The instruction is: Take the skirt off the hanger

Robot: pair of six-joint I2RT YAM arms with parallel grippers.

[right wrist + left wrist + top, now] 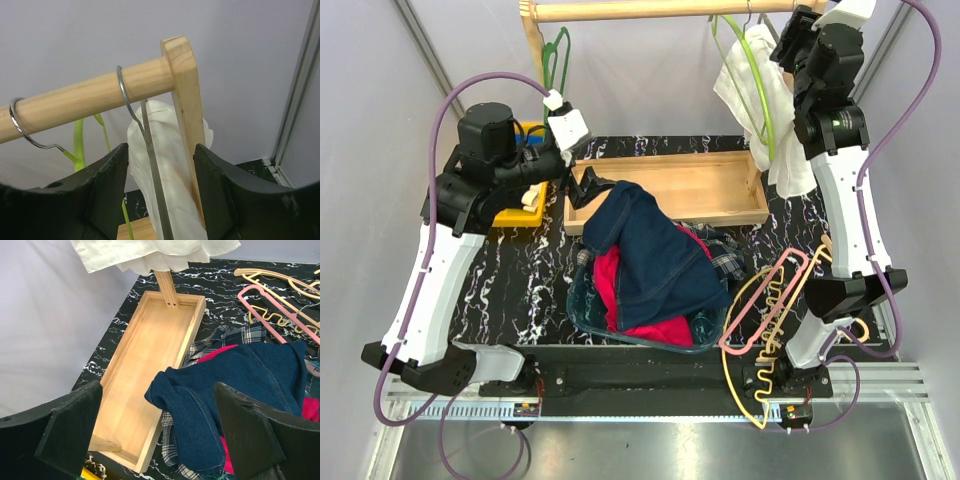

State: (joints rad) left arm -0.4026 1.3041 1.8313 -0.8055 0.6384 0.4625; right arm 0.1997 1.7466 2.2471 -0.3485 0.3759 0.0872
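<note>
The dark navy denim skirt (650,255) lies crumpled on top of a basket of clothes at the table's middle; it also shows in the left wrist view (245,380). The pale pink hanger (765,300) lies bare on the table to the skirt's right, apart from it, and also shows in the left wrist view (272,307). My left gripper (582,185) is open and empty, hovering high above the wooden tray's left end. My right gripper (790,40) is open, raised at the wooden rail, its jaws either side of a metal hanger wire (155,185).
The teal basket (582,310) also holds a red T-shirt (620,290) and a plaid shirt (725,255). A wooden tray (720,190) lies behind it. A white garment (760,110) and a green hanger (555,55) hang from the rail (650,10). Cream hangers (770,345) lie near the right arm's base.
</note>
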